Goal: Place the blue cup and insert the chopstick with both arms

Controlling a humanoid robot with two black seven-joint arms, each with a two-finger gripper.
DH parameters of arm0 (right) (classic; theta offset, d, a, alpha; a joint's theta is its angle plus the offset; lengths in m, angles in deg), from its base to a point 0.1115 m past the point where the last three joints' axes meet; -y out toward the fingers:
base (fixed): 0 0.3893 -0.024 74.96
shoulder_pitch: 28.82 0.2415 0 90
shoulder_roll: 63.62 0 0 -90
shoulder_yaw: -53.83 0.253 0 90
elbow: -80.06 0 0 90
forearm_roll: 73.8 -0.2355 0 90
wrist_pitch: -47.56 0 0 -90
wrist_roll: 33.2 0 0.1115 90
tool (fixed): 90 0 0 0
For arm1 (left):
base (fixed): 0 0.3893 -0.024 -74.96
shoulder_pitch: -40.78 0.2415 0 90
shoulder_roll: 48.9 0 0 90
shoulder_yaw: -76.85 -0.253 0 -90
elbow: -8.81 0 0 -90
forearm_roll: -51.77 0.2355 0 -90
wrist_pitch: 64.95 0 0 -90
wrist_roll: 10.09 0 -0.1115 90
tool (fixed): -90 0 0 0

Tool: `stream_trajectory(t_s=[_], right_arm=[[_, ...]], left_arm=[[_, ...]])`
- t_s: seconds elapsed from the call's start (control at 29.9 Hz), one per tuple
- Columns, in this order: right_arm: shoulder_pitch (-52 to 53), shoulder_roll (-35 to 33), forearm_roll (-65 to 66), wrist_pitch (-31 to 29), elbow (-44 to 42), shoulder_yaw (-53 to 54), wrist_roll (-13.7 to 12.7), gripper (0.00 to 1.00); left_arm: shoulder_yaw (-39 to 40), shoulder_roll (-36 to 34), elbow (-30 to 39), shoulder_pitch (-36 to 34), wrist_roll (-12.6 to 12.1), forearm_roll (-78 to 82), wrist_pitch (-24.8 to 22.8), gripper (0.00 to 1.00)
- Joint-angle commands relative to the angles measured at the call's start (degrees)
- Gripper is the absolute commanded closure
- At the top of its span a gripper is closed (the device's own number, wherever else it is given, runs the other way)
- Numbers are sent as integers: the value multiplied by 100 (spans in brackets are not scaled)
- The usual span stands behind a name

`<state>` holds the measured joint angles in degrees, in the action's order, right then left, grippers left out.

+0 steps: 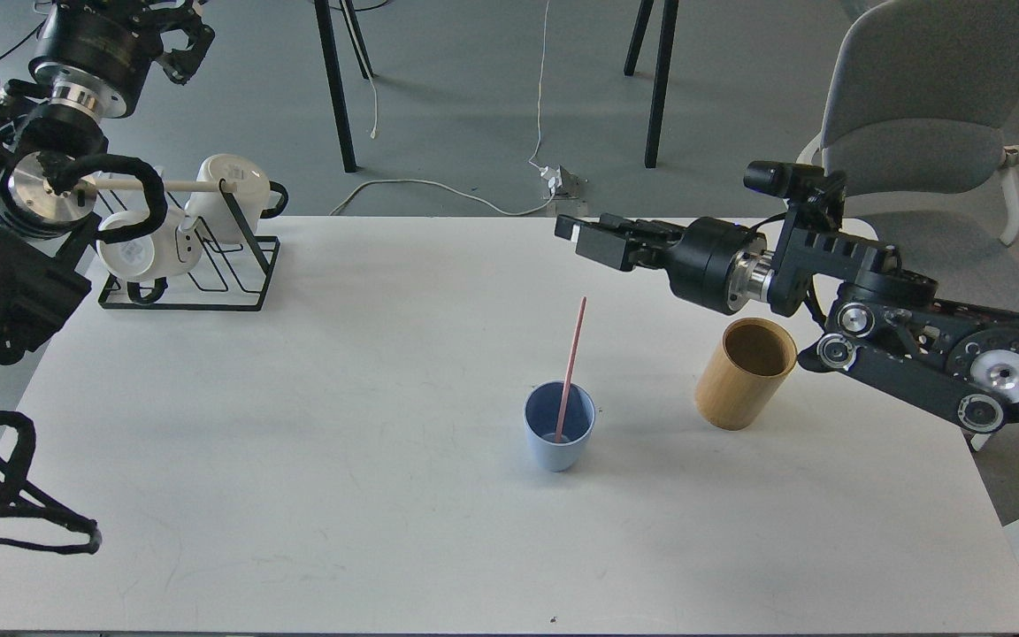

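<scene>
Nearest, toward the table's (297, 531) front edge, stands the blue cup (559, 440), the chopstick (571, 370) leaning inside it, long axis rising away from me. Right of the cup sits a bamboo holder (744, 374). Beyond the cup, the right gripper (567, 230) hovers nearer, empty; its finger spread I cannot tell. Far left of the cup, past the mug rack (200, 257), the left gripper (182, 35) is raised, state unclear.
</scene>
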<state>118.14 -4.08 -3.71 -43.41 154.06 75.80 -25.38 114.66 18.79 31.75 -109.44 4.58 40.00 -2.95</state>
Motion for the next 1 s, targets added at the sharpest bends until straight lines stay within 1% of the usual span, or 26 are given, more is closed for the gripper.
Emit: stream_trajectory(t_s=[0.0, 0.07, 0.1, 0.17, 0.23, 0.27, 0.37, 0.47, 0.6, 0.7, 0.8, 0.87, 0.97], right_arm=[[-27, 32, -1081, 9, -263, 798, 1, 1], [-36, 40, -1977, 10, -412, 1062, 44, 0], [-53, 32, -2495, 10, -500, 1150, 114, 0], [-106, 32, -3200, 10, -588, 1239, 334, 0], [-132, 23, -3807, 18, -632, 1344, 431, 0], [-132, 32, -4071, 18, -702, 1431, 431, 0], [-193, 58, -5081, -87, -1263, 1897, 423, 0], [-211, 338, -5882, -429, -2062, 2380, 397, 0], [-211, 874, -6226, -1149, -3240, 3153, 335, 1], [-211, 1235, -6376, -1720, -3970, 3628, 142, 1], [-203, 1411, -6420, -2248, -4585, 3849, 124, 1], [-194, 1499, -6429, -2477, -4719, 3928, 106, 1], [-203, 1535, -6516, -2627, -4754, 3972, 19, 1]], left_arm=[[-2, 25, 0, 2, -18, -1, 0, 1], [-11, 34, 0, 19, -9, 8, 0, 1], [-11, 34, 0, 28, -9, 8, 0, 1], [-11, 51, -17, 54, 0, 8, 0, 1], [-11, 78, -70, 81, -9, 17, 0, 1], [-11, 86, -70, 81, -18, 17, 0, 1], [-2, 78, -70, 81, -70, 8, 0, 1], [-2, 78, -70, 81, -79, 8, 0, 1], [6, 86, -70, 81, -79, -1, 0, 1], [6, 183, -70, 81, -53, -1, 0, 1], [41, 253, -79, 81, -44, -18, 0, 1], [59, 271, -70, 90, -44, -27, 0, 1], [85, 289, -70, 90, -26, -36, 0, 1]])
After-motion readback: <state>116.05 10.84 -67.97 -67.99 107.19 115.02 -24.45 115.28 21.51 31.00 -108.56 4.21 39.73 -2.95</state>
